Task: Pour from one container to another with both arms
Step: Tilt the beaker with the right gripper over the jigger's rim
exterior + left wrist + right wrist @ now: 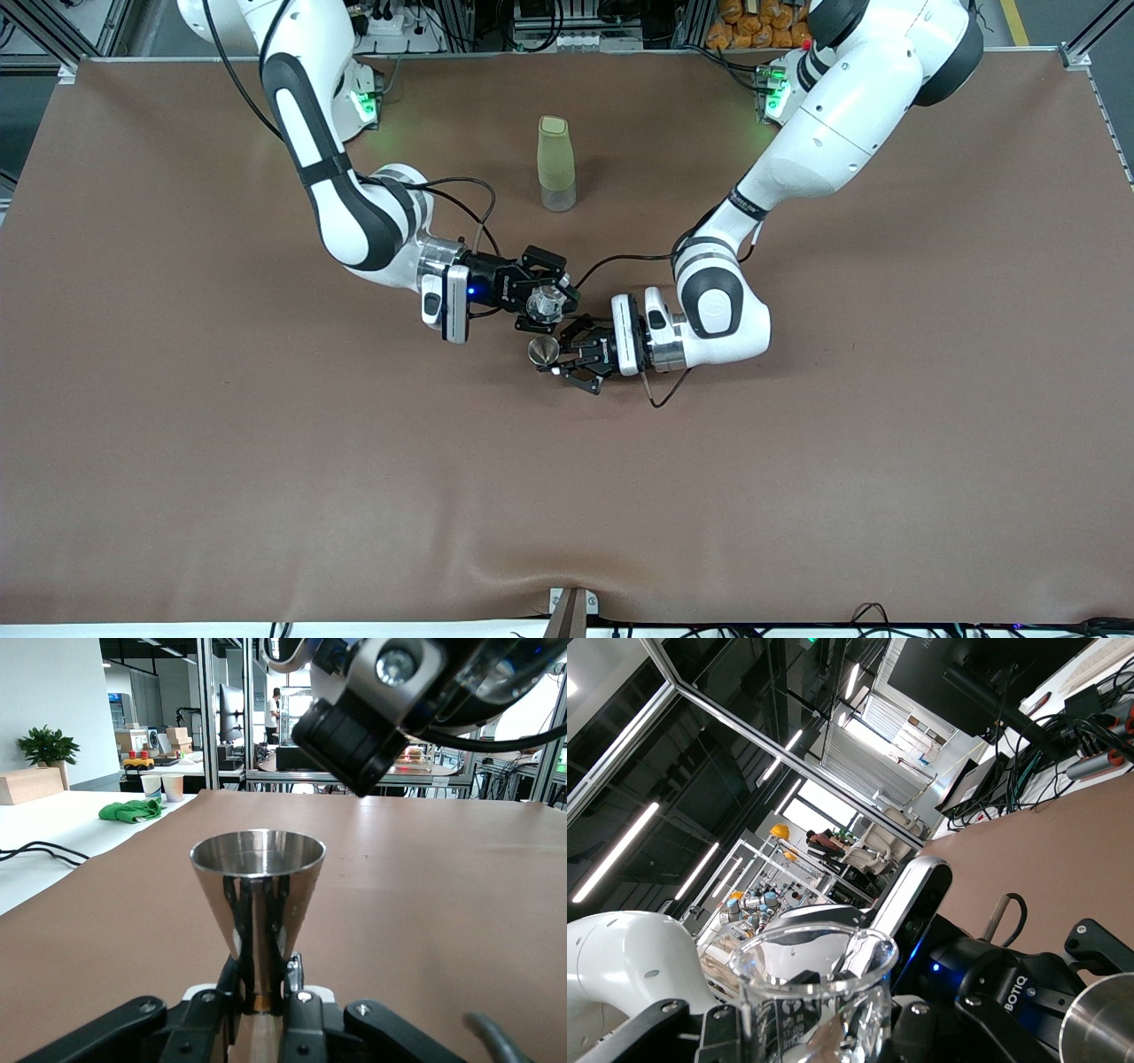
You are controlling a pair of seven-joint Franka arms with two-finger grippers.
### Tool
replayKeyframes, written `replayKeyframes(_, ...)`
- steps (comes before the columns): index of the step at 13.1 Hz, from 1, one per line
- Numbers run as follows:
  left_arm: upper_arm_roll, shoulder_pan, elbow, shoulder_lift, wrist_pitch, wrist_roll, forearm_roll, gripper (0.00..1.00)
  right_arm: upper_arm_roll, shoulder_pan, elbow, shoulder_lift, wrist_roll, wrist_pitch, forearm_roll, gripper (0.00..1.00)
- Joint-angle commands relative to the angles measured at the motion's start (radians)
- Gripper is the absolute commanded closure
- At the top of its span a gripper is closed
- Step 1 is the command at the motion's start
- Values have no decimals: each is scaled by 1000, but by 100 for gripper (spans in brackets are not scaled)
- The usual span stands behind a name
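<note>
Holding mid-table, well off every edge: my left gripper (560, 358) clamps the stem of a steel jigger (542, 351), upright, mouth open. Just above and beside it my right gripper (551, 301) is closed round a clear glass beaker (545, 305), tipped on its side toward the jigger. To pour clean I'd line the beaker lip over the jigger mouth, roll slowly, keep the jigger level. Toward the base edge stands a green-sleeved bottle (555, 163), untouched.
</note>
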Motion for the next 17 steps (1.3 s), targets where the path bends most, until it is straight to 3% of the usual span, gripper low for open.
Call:
replayKeyframes(1,-2,-5,13,9,2,28,-37,100,10,-9,20,12,44,7,19,100)
replayKeyframes(17,-10,10,-3,0,-32,37,-27,100,9,-10,43,15,321,0,16,100)
